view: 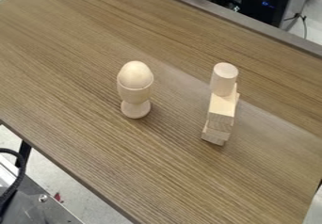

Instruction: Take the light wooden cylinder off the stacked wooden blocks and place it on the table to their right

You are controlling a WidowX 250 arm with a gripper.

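A pale wooden egg [136, 75] sits upright in a wooden egg cup [135, 98] on the brown table, left of the middle. To its right stands a small stack of light wooden blocks [222, 112]. A wooden cylinder [224, 79] stands upright on the stack, toward its far end. The egg cup and the stack are apart, with bare tabletop between them.
The wood-grain table [82, 68] has a dark raised rail [232, 16] along its far edge. Dark equipment [267, 2] and cables lie beyond it. At the lower left, past the near edge, are a metal plate [47, 204] and a black cable.
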